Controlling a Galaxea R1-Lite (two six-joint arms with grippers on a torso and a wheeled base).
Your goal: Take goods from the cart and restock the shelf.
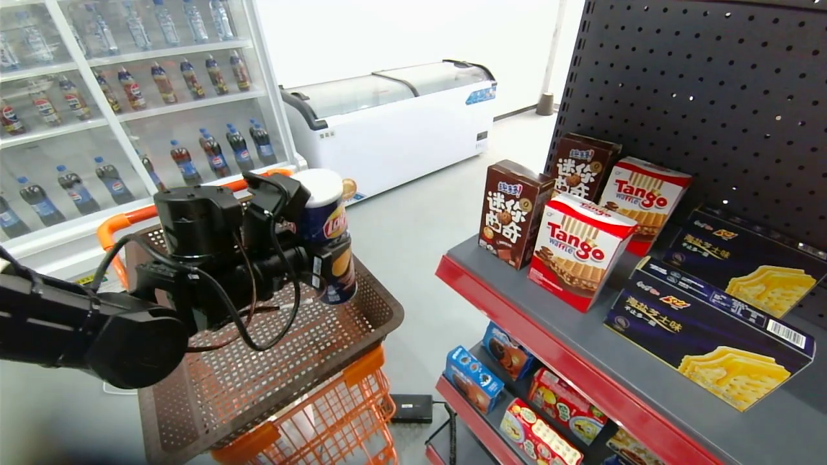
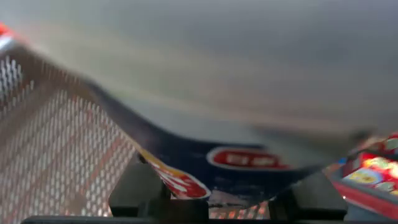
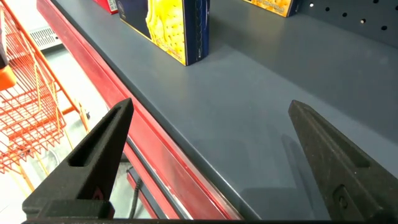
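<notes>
Left pincer (image 1: 309, 240) clamped on a chip can (image 1: 328, 223) above the cart (image 1: 378, 303), right pincer (image 3: 211, 112) open over the shelf (image 1: 517, 290) front edge; a tilted can may slip in transfer.

The chip can (image 1: 329, 239) is dark blue, white-lidded. The basket (image 1: 387, 311) is perforated brown, the cart (image 1: 336, 416) orange, the shelf (image 1: 581, 337) grey with red edging.

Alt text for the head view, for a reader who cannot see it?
The left gripper holds a dark blue cylindrical chip can with a white lid over the brown perforated basket atop the orange cart. Right of it, a grey red-edged shelf carries snack boxes.
</notes>
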